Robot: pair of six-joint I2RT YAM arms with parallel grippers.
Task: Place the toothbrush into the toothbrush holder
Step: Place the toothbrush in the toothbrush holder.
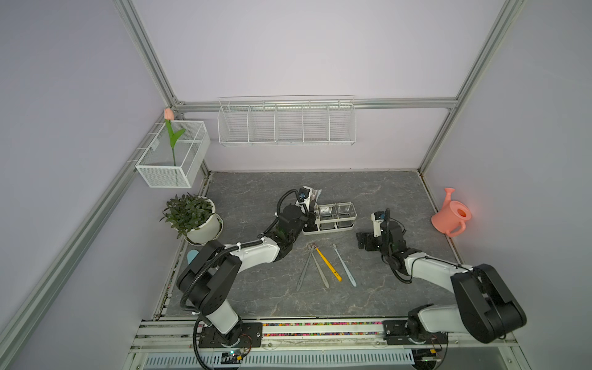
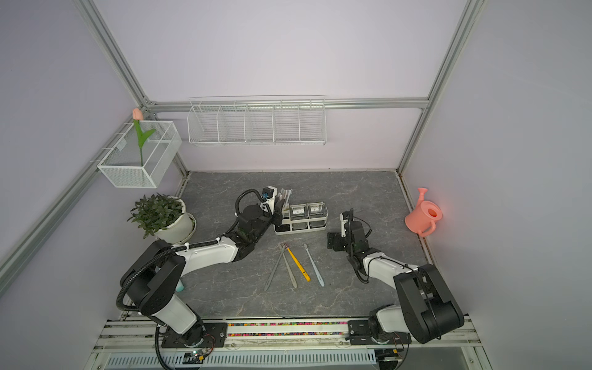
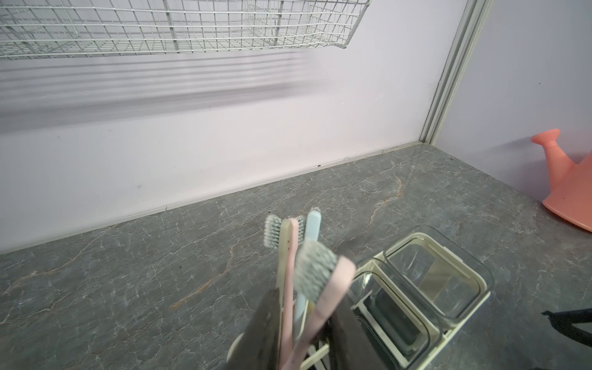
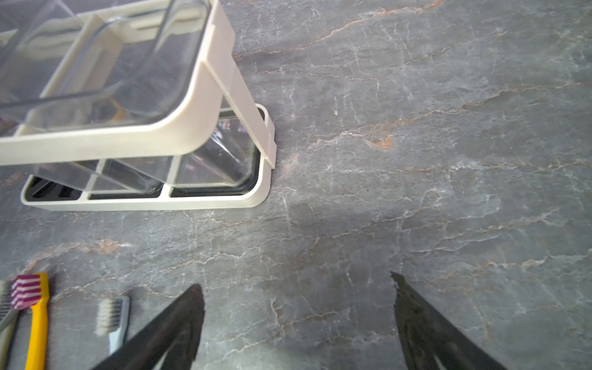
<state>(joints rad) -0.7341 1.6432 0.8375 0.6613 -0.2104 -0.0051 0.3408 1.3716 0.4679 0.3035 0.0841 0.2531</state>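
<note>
Step in hand: the pink toothbrush [image 3: 323, 307] is being set into the end compartment of the holder [image 1: 330, 219], the one without a clear cup.
Left claw [image 3: 304, 333]: it is placed around the pink toothbrush at the holder's end. The jaws stand on both sides of the handle with some gap visible, so it cannot be told if the handle is gripped or already released.
Toothbrush: it stands tilted, head up, with its lower part down in the compartment. Three other brushes [image 3: 290, 243] are seen upright in the same compartment, close behind it.
Right claw [image 4: 298, 320]: the jaws are wide apart and nothing is between them. It hangs over bare desk [image 4: 416, 160], near the holder's other end.
Still on the desk: four toothbrushes, among them a yellow one [image 1: 328, 264], are lying in front of the holder.
Next move, as judged: the jaws should be opened fully, and the claw should be lifted straight up, so that the leaning brushes are not dragged out or the holder pushed.
Risk: the holder looks light and could be shifted by a sideways pull.
</note>
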